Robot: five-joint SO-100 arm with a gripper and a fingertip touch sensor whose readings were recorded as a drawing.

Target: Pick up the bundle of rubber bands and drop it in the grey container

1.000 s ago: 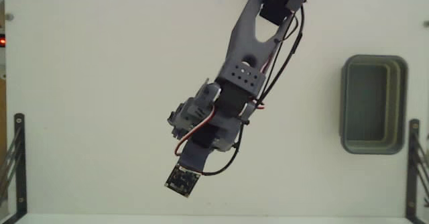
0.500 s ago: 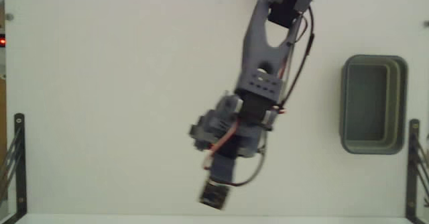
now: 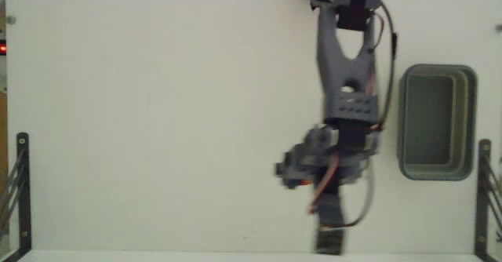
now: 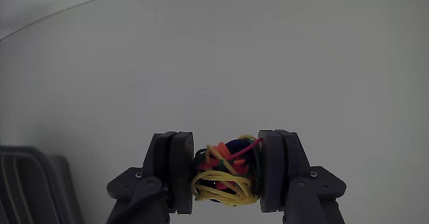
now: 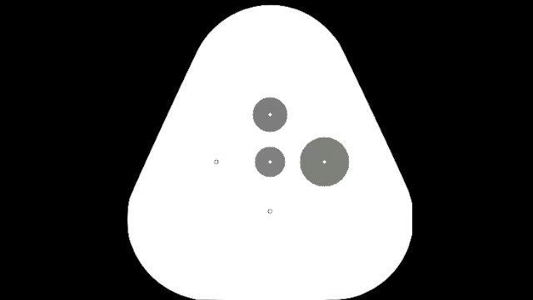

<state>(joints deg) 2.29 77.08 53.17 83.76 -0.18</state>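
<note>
Rounded-rectangular grey container, thick-rimmed with a deep darker hollow, seen at the right edge of the white table in the fixed view; hollow apparently empty, though shadow obscures its floor. Knotty bundle of rubber bands, thin loops of yellow, red and green, clamped between the flat dark pads of the gripper in the wrist view, held clear of the table. Arm stretched just left of the tub.

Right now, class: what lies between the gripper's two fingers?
In the wrist view, the bundle of rubber bands sits clamped between the gripper's fingers; nothing else shows there.
</note>
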